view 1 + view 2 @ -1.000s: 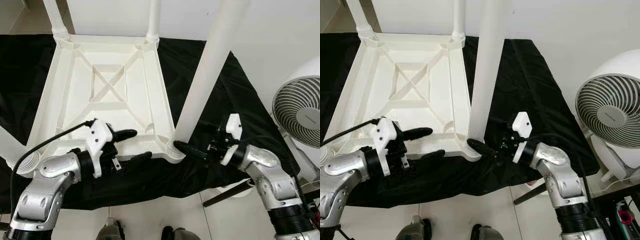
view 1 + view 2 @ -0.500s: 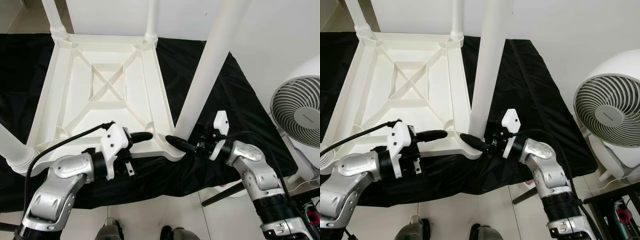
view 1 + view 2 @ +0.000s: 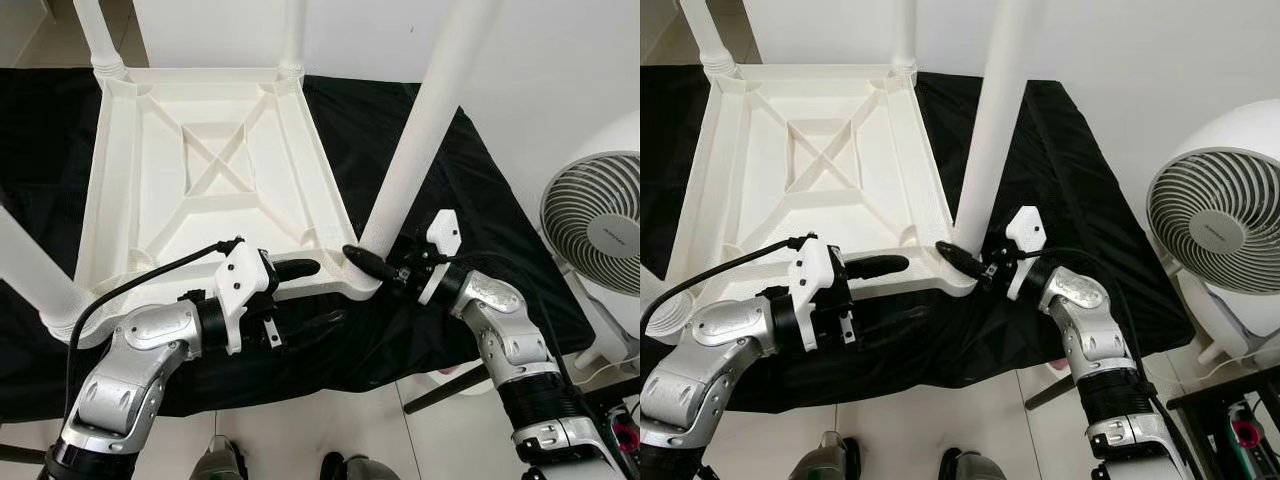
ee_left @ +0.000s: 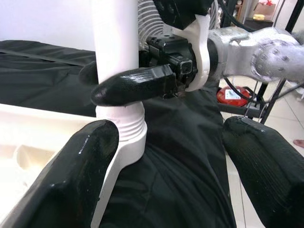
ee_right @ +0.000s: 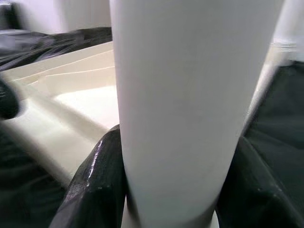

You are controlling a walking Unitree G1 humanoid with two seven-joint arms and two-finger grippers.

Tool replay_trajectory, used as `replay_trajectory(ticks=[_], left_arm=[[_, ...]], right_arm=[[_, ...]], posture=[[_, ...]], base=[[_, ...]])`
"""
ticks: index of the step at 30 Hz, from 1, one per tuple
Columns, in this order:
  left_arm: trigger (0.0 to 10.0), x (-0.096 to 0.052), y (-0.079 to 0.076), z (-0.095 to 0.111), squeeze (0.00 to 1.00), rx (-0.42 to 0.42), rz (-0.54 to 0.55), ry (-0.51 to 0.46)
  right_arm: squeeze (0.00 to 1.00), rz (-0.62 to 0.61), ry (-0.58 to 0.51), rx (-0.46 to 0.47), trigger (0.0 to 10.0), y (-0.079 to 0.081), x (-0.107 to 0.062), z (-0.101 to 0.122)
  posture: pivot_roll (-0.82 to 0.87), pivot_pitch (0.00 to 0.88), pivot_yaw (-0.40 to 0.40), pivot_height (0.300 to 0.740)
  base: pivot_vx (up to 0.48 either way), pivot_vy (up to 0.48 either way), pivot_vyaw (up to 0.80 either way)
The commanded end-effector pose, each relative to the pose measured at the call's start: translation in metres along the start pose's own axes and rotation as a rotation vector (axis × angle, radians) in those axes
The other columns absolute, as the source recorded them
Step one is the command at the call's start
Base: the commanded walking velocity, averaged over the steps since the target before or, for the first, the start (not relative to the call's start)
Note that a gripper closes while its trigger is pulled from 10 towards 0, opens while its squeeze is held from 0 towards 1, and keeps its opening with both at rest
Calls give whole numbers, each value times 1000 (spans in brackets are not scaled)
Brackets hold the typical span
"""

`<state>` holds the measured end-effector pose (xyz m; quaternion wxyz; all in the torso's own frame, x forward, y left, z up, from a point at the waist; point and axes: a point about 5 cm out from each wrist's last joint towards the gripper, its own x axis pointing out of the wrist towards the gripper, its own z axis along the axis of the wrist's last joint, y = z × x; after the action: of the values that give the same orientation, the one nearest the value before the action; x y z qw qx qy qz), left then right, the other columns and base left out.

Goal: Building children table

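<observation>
4 legs up, table (image 3: 200, 190) inverted; right gripper (image 5: 166, 190) grasps leg (image 3: 420, 140); left gripper (image 3: 305, 295) spread.

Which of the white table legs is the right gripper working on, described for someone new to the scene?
Find the upturned white plastic table on the black cloth. At its near corner on the robot's right stands a white tubular leg. Unlike the other legs, it has the right gripper clamped around its base.
</observation>
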<state>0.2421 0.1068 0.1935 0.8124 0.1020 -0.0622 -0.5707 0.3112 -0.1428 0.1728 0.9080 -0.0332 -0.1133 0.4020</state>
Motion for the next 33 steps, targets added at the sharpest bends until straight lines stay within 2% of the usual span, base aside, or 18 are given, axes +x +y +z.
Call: replay_trajectory(ticks=[1, 4, 7, 8, 9, 12, 14, 15, 19, 20, 22, 23, 27, 28, 30, 33], left_arm=[[10000, 1, 2, -3, 0, -3, 82, 3], [10000, 1, 3, -4, 0, 1, 95, 4], [10000, 1, 3, -4, 0, 4, 99, 4], [10000, 1, 4, -4, 0, 1, 104, 2], [10000, 1, 4, -4, 0, 1, 104, 2], [10000, 1, 6, -5, 0, 4, 110, 1], [10000, 1, 6, -5, 0, 4, 110, 1], [10000, 2, 7, -5, 0, 4, 115, -2], [10000, 4, 8, -5, 0, 4, 117, -5], [10000, 4, 8, -5, 0, 4, 117, -7], [10000, 5, 8, -4, 0, 0, 121, -14], [10000, 5, 8, -4, 0, -4, 123, -18], [10000, 6, 9, -4, 0, -4, 126, -20], [10000, 6, 9, -5, 0, 0, 127, -18], [10000, 6, 11, -6, 0, 7, 135, -14], [10000, 6, 11, -7, 0, 8, 138, -13]], right_arm=[[0, -108, 46, 18, 0, -1, -10, -11], [0, -188, 36, 50, 0, 7, -10, -11], [0, -216, 40, 40, 0, 9, -10, -11], [0, -279, 34, 37, 0, 15, -11, -9], [0, -279, 34, 37, 0, 15, -11, -9], [0, -447, 20, 62, 0, 34, -10, -5], [0, -447, 20, 62, 0, 34, -10, -5], [0, -508, 29, 84, 0, 45, -6, -6], [0, -528, 42, 99, 0, 50, -3, -9], [0, -537, 47, 103, 3020, 52, -3, -9], [0, -534, 48, 105, 3020, 54, -2, -8], [0, -534, 41, 115, 10000, 55, -2, -7], [0, -518, 36, 119, 10000, 52, -4, -6], [969, -501, 33, 108, 10000, 48, -6, -6], [1000, -455, 21, 113, 10000, 40, -11, -2], [1000, -449, 21, 119, 10000, 38, -12, 0]], posture=[[120, 170, -99, 740], [119, 172, -100, 740], [118, 171, -100, 740], [114, 171, -98, 740], [114, 171, -98, 740], [108, 168, -96, 740], [108, 168, -96, 740], [106, 164, -95, 740], [105, 164, -97, 740], [105, 163, -98, 740], [104, 162, -98, 740], [100, 158, -98, 740], [99, 155, -99, 740], [101, 148, -102, 740], [101, 148, -102, 740], [103, 140, -103, 740]], base=[[0, 0, 0], [0, 0, 0], [0, 0, 0], [0, 0, 0], [0, 0, 0], [0, 0, 0], [0, 0, 0], [0, 0, 0], [0, 0, 0], [0, 0, 0], [0, 0, 0], [0, 0, 0], [0, 0, 0], [0, 0, 0], [0, 0, 0], [0, 0, 0]])
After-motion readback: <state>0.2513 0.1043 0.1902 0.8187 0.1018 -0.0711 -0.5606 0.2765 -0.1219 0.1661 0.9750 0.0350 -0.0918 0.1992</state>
